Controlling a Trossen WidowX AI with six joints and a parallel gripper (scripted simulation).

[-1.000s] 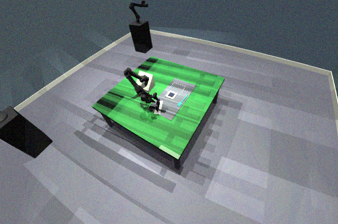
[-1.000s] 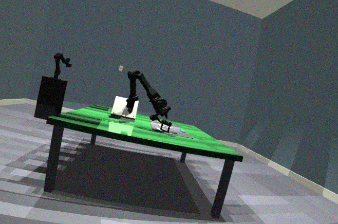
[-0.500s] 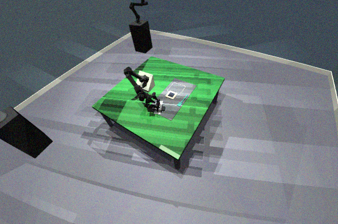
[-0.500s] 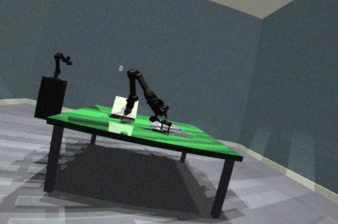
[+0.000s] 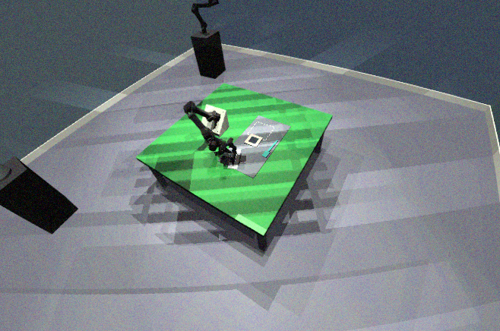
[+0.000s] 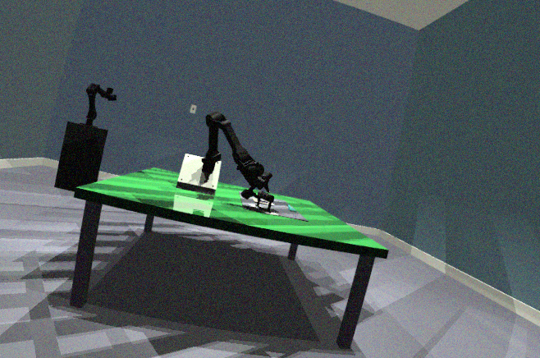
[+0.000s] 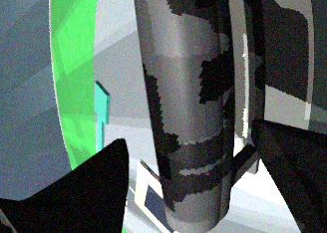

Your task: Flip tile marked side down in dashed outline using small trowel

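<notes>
Gripper (image 5: 233, 152) (image 6: 258, 190) (image 7: 191, 138) jaws fairly wide, nothing held, over dark trowel handle (image 5: 242, 158) (image 6: 265, 196) (image 7: 184, 113). Tile (image 5: 247, 140) (image 7: 143, 187) on mat (image 5: 251, 169) (image 6: 292, 214), dark sq. up, just beside dashed outline (image 5: 273, 127). Teal tool (image 5: 270, 149) (image 6: 291, 208) (image 7: 103, 105) nr. tile.

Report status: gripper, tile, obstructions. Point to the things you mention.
Gripper (image 5: 234, 152) (image 6: 258, 187) (image 7: 191, 138) open, nothing held. Tile (image 5: 247, 141) (image 7: 141, 187) dark square up, not inside outline (image 5: 273, 127). Dark handle (image 5: 242, 159) (image 6: 265, 196) (image 7: 184, 113) partly blocks wrist view.

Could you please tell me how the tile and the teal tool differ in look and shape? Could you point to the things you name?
The tile (image 5: 253, 140) (image 7: 154, 202) is cream with a dark central square, whereas the teal tool (image 5: 266, 153) (image 6: 291, 208) (image 7: 103, 104) is teal. The tile is squarish; the teal tool is long and narrow, with one wider end. Both lie on the mat (image 5: 251, 168) (image 6: 293, 215) (image 7: 120, 73).
</notes>
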